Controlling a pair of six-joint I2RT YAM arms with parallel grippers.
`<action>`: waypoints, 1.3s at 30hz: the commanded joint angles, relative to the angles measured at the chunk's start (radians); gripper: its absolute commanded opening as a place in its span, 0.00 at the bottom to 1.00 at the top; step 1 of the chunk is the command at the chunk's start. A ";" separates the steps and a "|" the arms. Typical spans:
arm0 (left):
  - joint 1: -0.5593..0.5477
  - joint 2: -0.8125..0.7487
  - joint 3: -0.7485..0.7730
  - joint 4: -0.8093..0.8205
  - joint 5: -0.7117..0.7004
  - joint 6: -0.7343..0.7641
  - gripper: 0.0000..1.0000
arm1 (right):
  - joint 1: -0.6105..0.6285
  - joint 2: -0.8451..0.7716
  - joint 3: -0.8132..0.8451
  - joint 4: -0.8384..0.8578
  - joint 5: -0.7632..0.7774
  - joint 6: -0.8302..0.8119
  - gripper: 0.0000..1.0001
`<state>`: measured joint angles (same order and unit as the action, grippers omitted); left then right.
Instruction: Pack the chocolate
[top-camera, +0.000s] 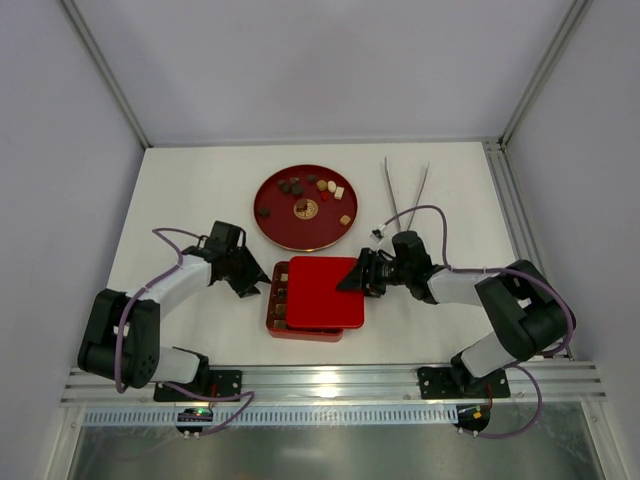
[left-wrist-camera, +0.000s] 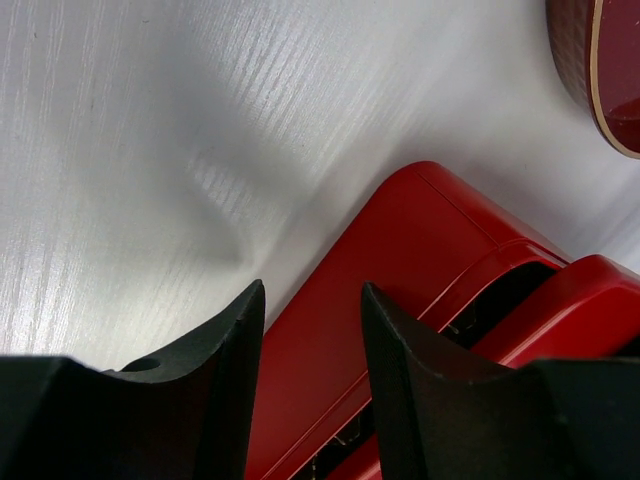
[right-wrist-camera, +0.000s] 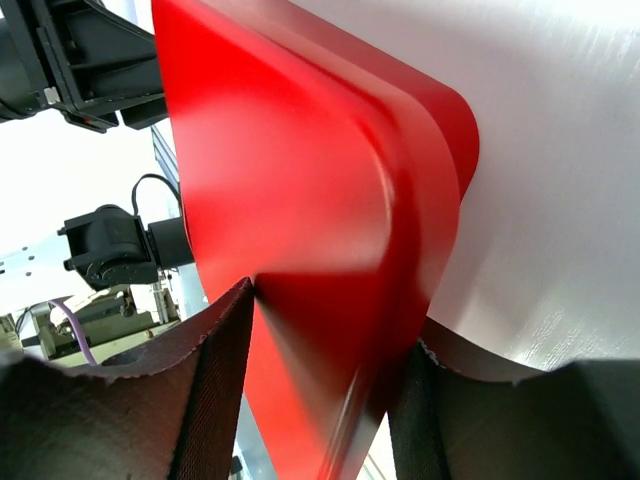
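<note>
The chocolate (top-camera: 297, 185) lies on the plate (top-camera: 290, 232) beyond the box (top-camera: 275, 302). The right hand (right-wrist-camera: 330, 315) grasps the lid (top-camera: 320, 290) over the box; the left hand (left-wrist-camera: 312, 290) is released at the box's left edge.

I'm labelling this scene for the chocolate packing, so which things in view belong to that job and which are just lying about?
Part of the job:
- chocolate pieces on the round red plate
- red box
- lid, lying askew on the box, its corner in the right gripper

Lying about:
- metal tongs, right of the plate, not in use
</note>
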<state>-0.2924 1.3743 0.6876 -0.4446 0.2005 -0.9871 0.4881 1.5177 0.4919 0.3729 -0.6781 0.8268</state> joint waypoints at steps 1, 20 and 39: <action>-0.007 0.002 0.007 0.038 0.042 -0.005 0.44 | 0.017 0.030 0.013 -0.017 0.040 -0.019 0.53; -0.007 -0.018 -0.003 0.037 0.030 -0.030 0.46 | 0.056 -0.005 0.025 -0.029 0.063 -0.006 0.59; -0.010 -0.113 -0.086 0.046 -0.030 -0.148 0.31 | 0.106 -0.034 0.027 -0.054 0.143 0.051 0.59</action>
<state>-0.2947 1.2846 0.6113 -0.4355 0.1650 -1.1027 0.5812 1.5051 0.4995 0.3271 -0.5888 0.8742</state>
